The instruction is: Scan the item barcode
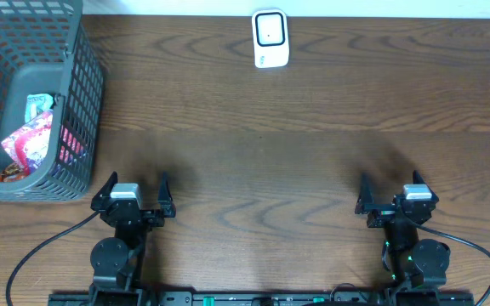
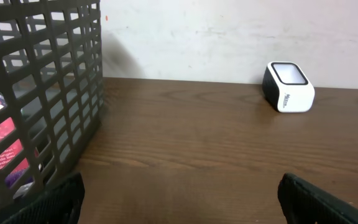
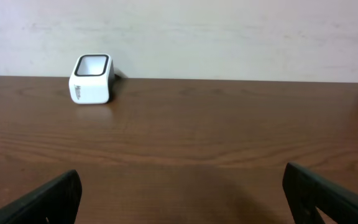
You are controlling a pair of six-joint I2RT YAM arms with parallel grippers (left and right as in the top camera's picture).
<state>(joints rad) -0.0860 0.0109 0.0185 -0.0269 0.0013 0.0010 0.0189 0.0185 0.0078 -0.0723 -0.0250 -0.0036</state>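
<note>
A pink packet [image 1: 28, 140] is lying inside the basket [image 1: 88, 93] at the table's left, likely light, crinkly and slippery; pinching a flat edge seems best. The scanner [image 1: 270, 38] is sitting well apart. The left gripper [image 1: 136, 189] and right gripper [image 1: 390, 189] are gaping wide, empty.

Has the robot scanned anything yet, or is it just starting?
Nothing looks done. The colourful packets lie in the grey basket, and the white barcode scanner stands at the far edge. Nothing is in hand: left gripper and right gripper are open and empty at the near edge. Left to do: lift a packet out and show its barcode to the scanner.
</note>
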